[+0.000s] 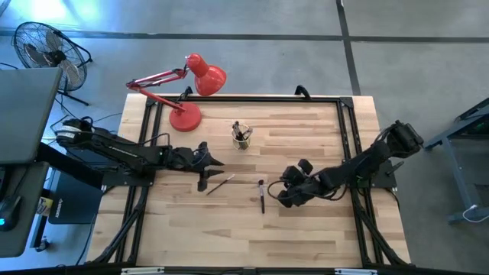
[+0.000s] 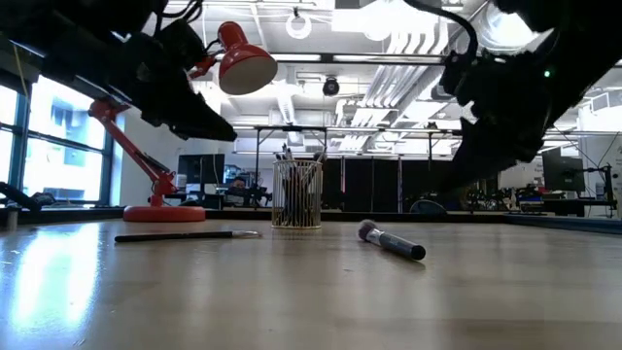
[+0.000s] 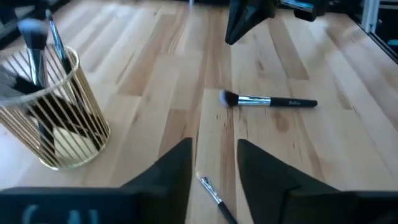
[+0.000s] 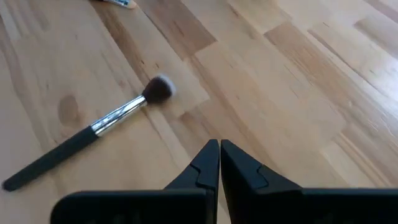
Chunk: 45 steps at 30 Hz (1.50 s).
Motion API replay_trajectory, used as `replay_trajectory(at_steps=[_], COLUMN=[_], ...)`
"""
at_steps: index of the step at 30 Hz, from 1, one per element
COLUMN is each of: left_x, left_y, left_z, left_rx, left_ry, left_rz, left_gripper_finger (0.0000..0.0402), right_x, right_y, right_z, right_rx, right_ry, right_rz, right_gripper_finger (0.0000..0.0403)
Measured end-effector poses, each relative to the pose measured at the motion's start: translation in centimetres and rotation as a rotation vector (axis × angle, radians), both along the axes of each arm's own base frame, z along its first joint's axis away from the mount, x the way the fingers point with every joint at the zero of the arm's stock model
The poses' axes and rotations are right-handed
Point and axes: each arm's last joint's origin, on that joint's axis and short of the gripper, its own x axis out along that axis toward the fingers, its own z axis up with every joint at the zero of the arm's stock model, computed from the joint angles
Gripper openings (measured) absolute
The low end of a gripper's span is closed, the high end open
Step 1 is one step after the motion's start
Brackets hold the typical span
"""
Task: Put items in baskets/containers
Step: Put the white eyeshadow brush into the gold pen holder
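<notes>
Wooden table (image 1: pixel 306 229) bears two brushes, apparently beneath office ceiling lights.

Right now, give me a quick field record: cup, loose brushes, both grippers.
cup: gold wire cup, upright, brushes standing in it
loose brush 1: thick dark-handled brush lying flat near table centre
loose brush 2: thin brush lying flat by the left gripper
left gripper: fingers open, above the thin brush, holding nothing
right gripper: fingers shut, empty, beside the thick brush
lamp: red desk lamp, far left

The lamp (image 1: pixel 187 84) was red; the wire cup (image 3: pixel 53 109) gold and striped — the brush (image 4: pixel 87 134) black-handled, silver-banded, on pale wood table (image 1: pixel 306 229).
</notes>
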Motion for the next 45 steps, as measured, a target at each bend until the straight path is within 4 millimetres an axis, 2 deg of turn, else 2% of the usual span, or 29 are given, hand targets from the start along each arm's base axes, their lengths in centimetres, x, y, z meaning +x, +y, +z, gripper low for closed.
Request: replay_trajectory(at_steps=[5, 10, 15, 20, 29, 37, 45], left_x=[1.4, 4.1, 6.9, 9.3, 12.3, 12.5, 13.0], left_y=[-0.3, -1.1, -1.4, -1.2, -0.4, 1.4, 1.4], left_z=[0.0, 0.9, 2.6, 2.8, 0.7, -1.6, -3.3], left_rx=[-0.057, 0.016, 0.013, -0.048, -0.151, -0.225, -0.200], left_ry=[0.031, 0.177, 0.344, 0.507, 0.647, 0.753, 0.801], left_rz=[0.045, 0.155, 0.260, 0.299, 0.254, 0.313, 0.282], left_gripper_finger=[0.0157, 0.0166, 0.0166, 0.0166, 0.0166, 0.0166, 0.0166], right_x=[-0.7, -1.6, -1.5, -1.2, -1.1, -1.1, -1.0], right_y=[-0.9, -1.6, -2.4, -2.9, -2.9, -2.9, -2.9], right_z=[-1.8, -3.1, -3.3, -3.3, -3.3, -3.0, -2.8], right_rx=[0.006, 0.068, 0.122, 0.136, 0.110, 0.102, 0.095], right_ry=[-0.016, 0.046, 0.077, 0.083, 0.091, 0.080, 0.070], right_rz=[0.078, 0.144, 0.147, 0.179, 0.227, 0.235, 0.242], right_gripper_finger=[0.0011, 0.0011, 0.0011, 0.0011, 0.0011, 0.0011, 0.0011])
